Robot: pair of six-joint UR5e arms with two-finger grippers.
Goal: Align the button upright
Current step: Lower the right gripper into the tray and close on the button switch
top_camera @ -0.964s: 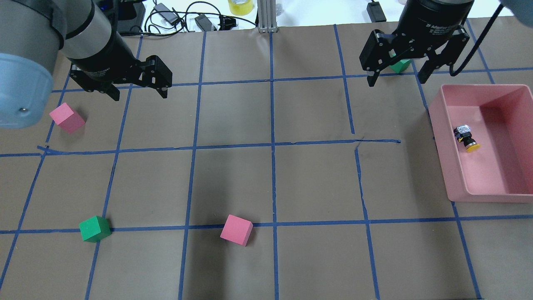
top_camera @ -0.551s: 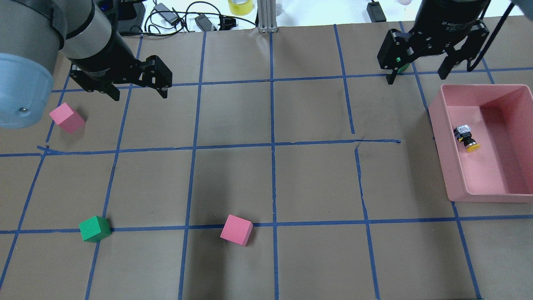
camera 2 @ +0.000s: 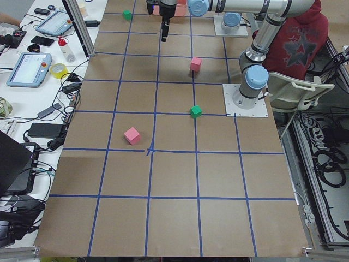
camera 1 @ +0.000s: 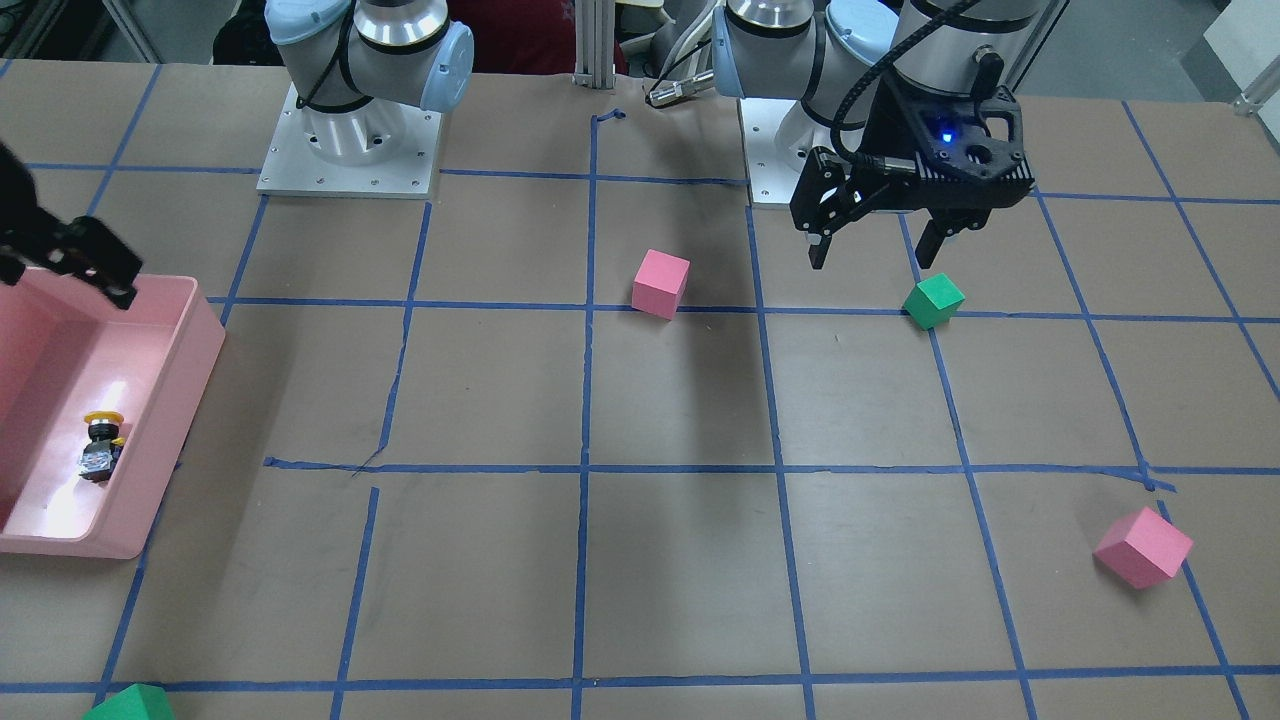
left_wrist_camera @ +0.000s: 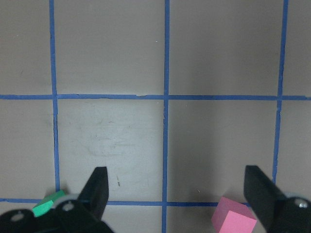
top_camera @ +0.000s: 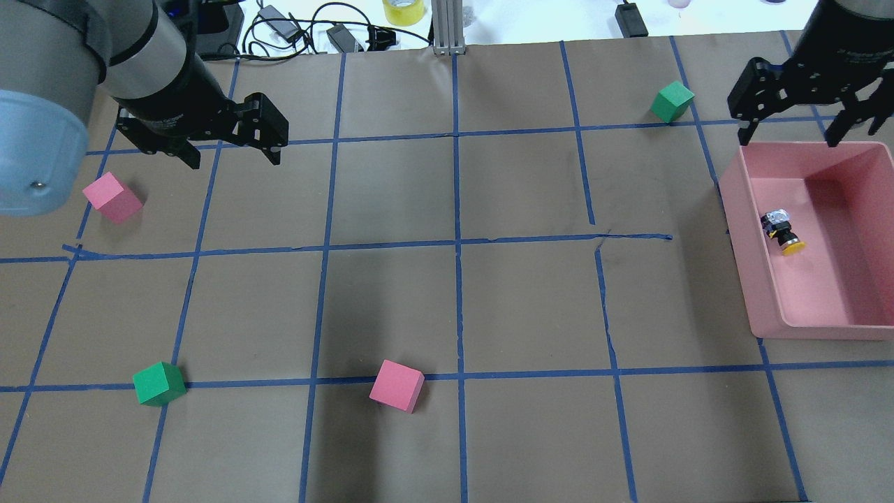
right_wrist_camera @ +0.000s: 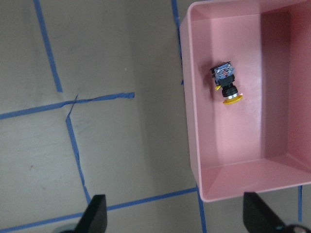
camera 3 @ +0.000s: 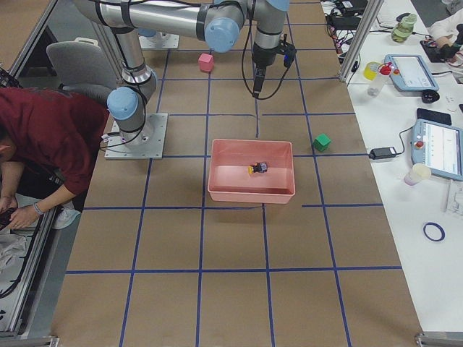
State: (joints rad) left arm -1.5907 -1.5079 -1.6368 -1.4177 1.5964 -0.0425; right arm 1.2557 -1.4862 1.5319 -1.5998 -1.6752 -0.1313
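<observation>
The button (top_camera: 782, 232) lies on its side inside the pink bin (top_camera: 810, 330), yellow cap toward the robot and block base away. It also shows in the front-facing view as the button (camera 1: 100, 445) and in the right wrist view as the button (right_wrist_camera: 227, 86). My right gripper (top_camera: 789, 137) hangs open above the bin's far edge, well above the button and holding nothing. My left gripper (top_camera: 234, 162) hovers open and empty over the table's left side, far from the bin.
A green cube (top_camera: 672, 101) sits just left of the right gripper. A pink cube (top_camera: 112, 197) lies near the left gripper. Another green cube (top_camera: 159, 383) and pink cube (top_camera: 397, 385) rest at the near side. Cables lie beyond the far edge.
My right gripper has moved to the right, from over the far green cube to above the bin's far edge, uncovering that cube. Left gripper, button and cubes have not moved.
</observation>
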